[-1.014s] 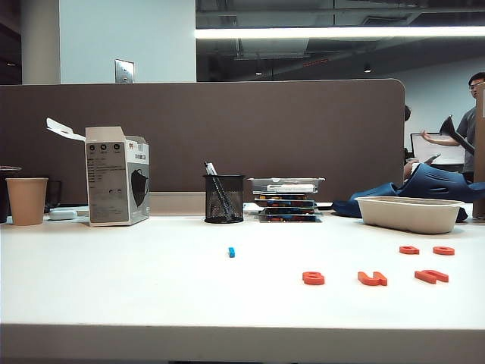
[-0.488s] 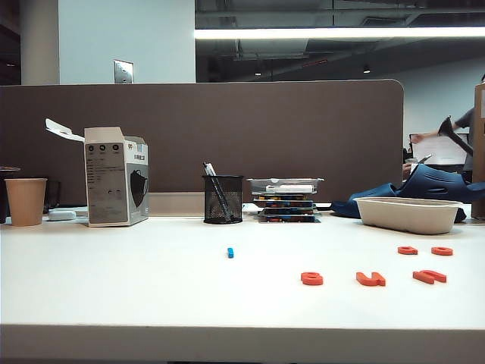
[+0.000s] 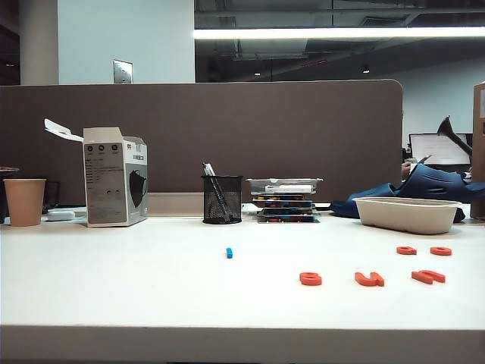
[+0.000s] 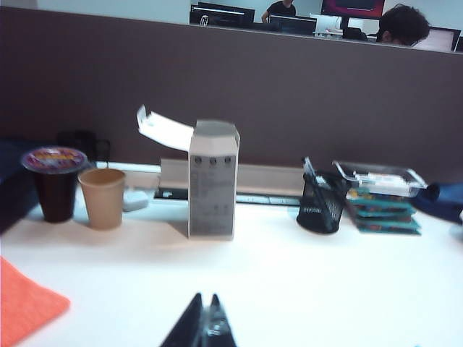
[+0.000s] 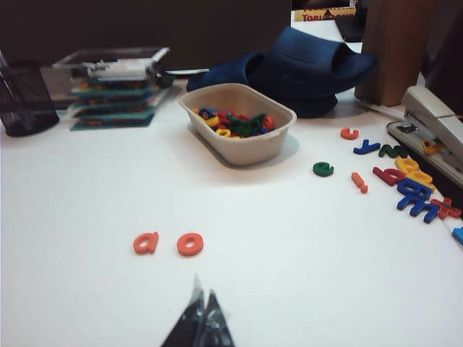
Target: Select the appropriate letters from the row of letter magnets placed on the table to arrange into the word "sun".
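Observation:
On the white table (image 3: 136, 288), three orange-red letters lie in a line near the front right: a rounded one (image 3: 311, 278) and two pronged ones (image 3: 369, 279) (image 3: 428, 276). Two more orange-red magnets (image 3: 406, 250) (image 3: 440, 250) lie behind them, and a small blue magnet (image 3: 229, 252) sits apart at the middle. The right wrist view shows the two rear magnets (image 5: 145, 243) (image 5: 189, 244). Neither arm shows in the exterior view. My left gripper (image 4: 206, 295) is shut and empty above bare tabletop. My right gripper (image 5: 203, 283) is also shut and empty, short of those two magnets.
A paper cup (image 3: 24, 201), an open carton (image 3: 114, 186), a mesh pen holder (image 3: 222, 199), stacked trays (image 3: 286, 199) and a beige bowl (image 3: 408, 214) line the back by the brown partition (image 3: 227, 129). Loose coloured letters (image 5: 409, 184) and a stapler (image 5: 434, 126) lie to the right.
The letters and other table objects have not moved. The person behind the partition at the back right has gone out of view.

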